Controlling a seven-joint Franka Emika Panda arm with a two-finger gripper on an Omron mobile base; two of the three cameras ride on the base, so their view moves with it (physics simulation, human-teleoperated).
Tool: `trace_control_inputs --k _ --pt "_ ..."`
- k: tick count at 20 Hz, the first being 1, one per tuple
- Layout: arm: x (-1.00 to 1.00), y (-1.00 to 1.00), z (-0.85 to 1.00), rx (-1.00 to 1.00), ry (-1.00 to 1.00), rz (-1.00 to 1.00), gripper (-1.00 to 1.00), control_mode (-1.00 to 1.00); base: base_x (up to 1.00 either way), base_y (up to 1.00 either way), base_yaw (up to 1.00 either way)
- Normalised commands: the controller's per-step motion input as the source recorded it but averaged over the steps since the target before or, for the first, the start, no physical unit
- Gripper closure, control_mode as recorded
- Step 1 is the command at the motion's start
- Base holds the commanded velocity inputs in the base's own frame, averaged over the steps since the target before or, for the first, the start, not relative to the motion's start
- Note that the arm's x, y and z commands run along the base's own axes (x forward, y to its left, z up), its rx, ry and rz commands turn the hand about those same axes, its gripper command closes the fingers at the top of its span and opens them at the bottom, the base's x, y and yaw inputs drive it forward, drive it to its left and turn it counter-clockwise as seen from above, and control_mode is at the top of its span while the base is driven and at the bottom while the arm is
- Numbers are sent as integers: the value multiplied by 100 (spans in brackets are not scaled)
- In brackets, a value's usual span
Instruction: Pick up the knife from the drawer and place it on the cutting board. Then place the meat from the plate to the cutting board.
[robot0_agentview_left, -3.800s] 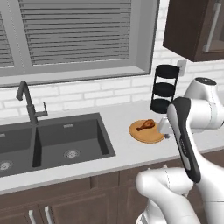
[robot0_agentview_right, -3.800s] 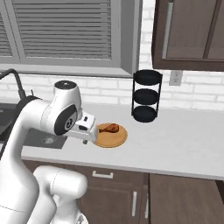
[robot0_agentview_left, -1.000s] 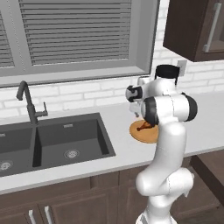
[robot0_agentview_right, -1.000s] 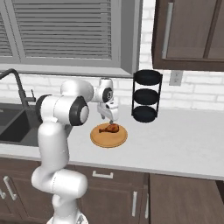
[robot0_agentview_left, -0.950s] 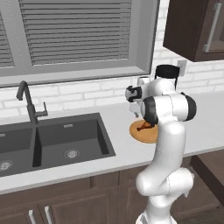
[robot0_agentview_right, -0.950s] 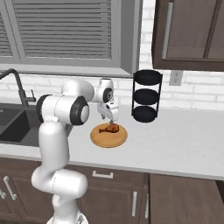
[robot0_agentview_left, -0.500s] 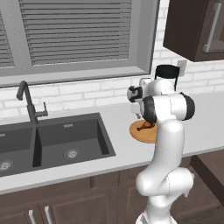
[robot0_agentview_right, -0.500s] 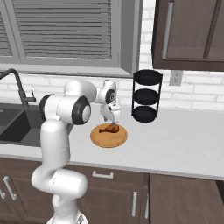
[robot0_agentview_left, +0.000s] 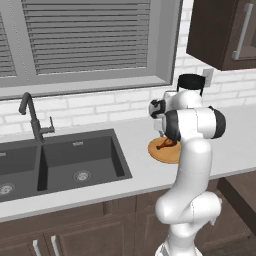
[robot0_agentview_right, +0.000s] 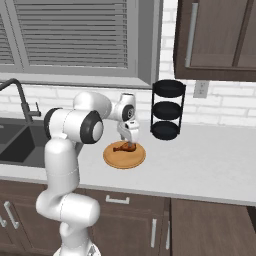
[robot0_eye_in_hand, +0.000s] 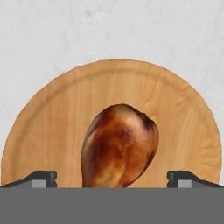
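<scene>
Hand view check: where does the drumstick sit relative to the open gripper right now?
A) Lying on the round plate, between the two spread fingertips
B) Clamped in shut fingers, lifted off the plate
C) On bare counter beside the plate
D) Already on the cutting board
A: the meat lies on the tan plate, with the gripper open and one fingertip on each side of it.

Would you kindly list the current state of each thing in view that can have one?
gripper: open, jaws either side of the meat, directly above the plate.
meat: lying on the plate, not gripped.
plate: flat on the counter, holding the meat.
tiered rack: upright on the counter by the wall.
faucet: no water seen running.
</scene>
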Motion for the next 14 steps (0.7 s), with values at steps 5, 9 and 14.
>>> trace_control_inputs --k 5,9,14 --pt "0 0 0 0 0 -20 -100 -100 0 0 0" --pt "-1 0 -1 0 0 -20 -100 -100 0 0 0" --pt "-2 0 -10 0 0 -16 -100 -100 0 0 0"
